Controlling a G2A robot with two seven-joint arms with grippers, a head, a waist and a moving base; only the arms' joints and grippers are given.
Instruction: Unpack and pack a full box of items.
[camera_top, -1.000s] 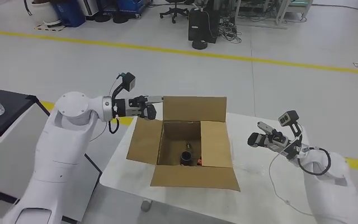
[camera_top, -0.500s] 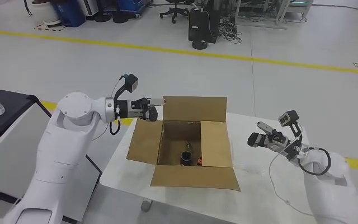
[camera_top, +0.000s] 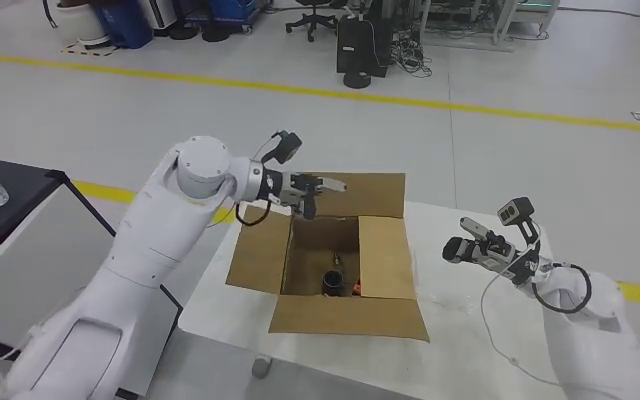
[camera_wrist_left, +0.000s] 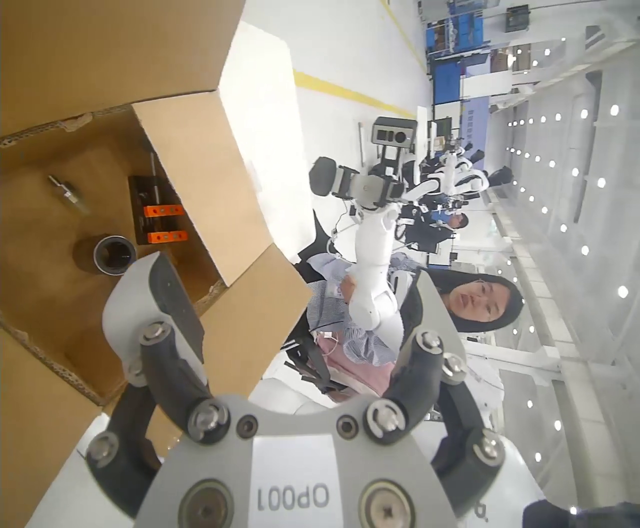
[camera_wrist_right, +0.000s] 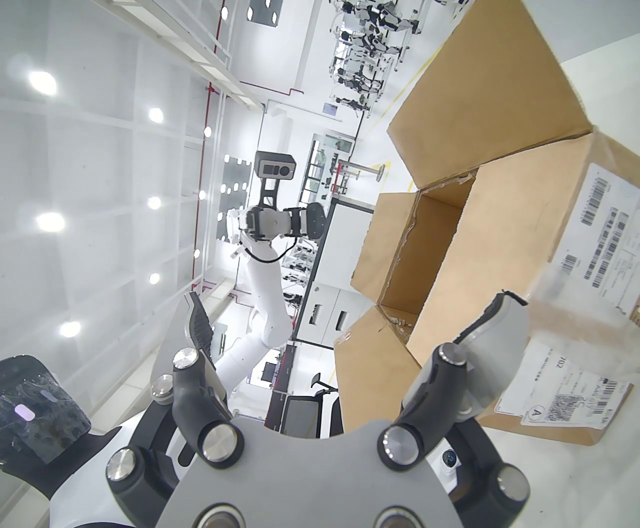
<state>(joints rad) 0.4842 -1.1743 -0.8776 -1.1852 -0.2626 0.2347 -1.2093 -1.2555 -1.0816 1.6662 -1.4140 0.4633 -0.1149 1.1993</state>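
Top view: a wide grey workshop floor (camera_top: 300, 130) crossed by a yellow line (camera_top: 330, 92). A white table (camera_top: 460, 340) carries an open cardboard box (camera_top: 350, 318), flaps spread. The left gripper (camera_top: 335, 186) hovers above the box's far left corner, fingers wide apart, empty. The right gripper (camera_top: 455, 236) hangs over the table beside the box, likewise spread and empty. Inside the box lie a black cylinder (camera_top: 329, 280), an orange-and-black block (camera_top: 356, 290) and a small metal bolt (camera_wrist_left: 67, 189).

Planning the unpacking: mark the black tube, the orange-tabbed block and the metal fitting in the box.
black tube (camera_wrist_left: 114, 255), left wrist view, its open end.
orange-tabbed block (camera_wrist_left: 160, 210), left wrist view, one orange tab.
metal fitting (camera_wrist_left: 66, 191), left wrist view, mid-body.
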